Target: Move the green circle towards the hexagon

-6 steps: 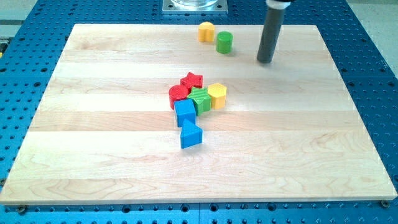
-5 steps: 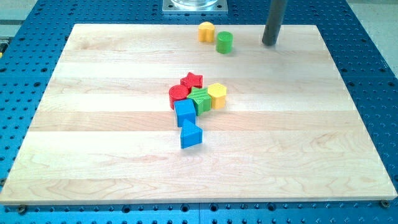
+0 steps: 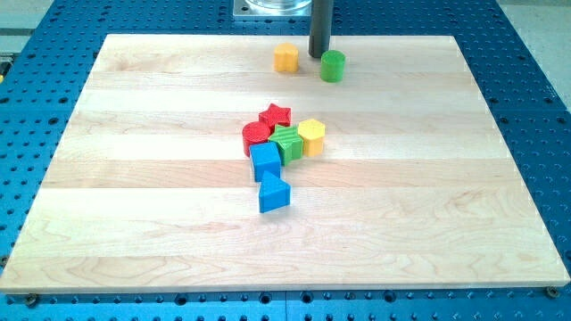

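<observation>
The green circle [image 3: 333, 66], a short round block, stands near the top edge of the pale wooden counter [image 3: 134, 223], a little right of the middle. Just to its upper left is my tip [image 3: 318, 55], the lower end of a straight dark rod that comes down upright from the view's top; the two look very close, though I cannot tell if they touch. There are no fingers here, only this plain rod, so nothing is gripped. On the tip's other side, to the view's left, sits a yellow block [image 3: 285, 58]. Well below, around the counter's middle, a cluster is packed together: a yellow hexagon [image 3: 311, 136] at its right, a green block [image 3: 287, 144] touching it, a red star [image 3: 276, 116] above, a red block [image 3: 255, 136] at the left, and a blue cube [image 3: 265, 161] beneath. A blue triangle [image 3: 274, 193] lies just under the cube. Bare wood separates the green circle from the hexagon.
</observation>
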Robot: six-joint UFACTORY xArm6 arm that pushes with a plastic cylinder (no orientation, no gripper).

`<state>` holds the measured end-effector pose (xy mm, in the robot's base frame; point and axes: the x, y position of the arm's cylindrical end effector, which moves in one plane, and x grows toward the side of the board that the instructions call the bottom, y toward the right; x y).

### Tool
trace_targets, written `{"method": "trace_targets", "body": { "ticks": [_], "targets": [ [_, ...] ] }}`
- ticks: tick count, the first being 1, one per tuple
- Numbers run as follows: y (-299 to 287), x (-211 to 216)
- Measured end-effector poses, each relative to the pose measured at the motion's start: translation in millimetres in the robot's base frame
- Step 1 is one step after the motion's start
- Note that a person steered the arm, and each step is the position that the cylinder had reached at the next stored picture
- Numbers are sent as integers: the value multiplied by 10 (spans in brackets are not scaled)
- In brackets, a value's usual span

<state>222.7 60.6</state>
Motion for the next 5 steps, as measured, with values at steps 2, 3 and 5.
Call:
{"method": "trace_targets", "body": {
  "ticks": [2,3,5],
  "targets": [
    [101,1188],
    [294,978],
    [805,1717]
  ]
}}
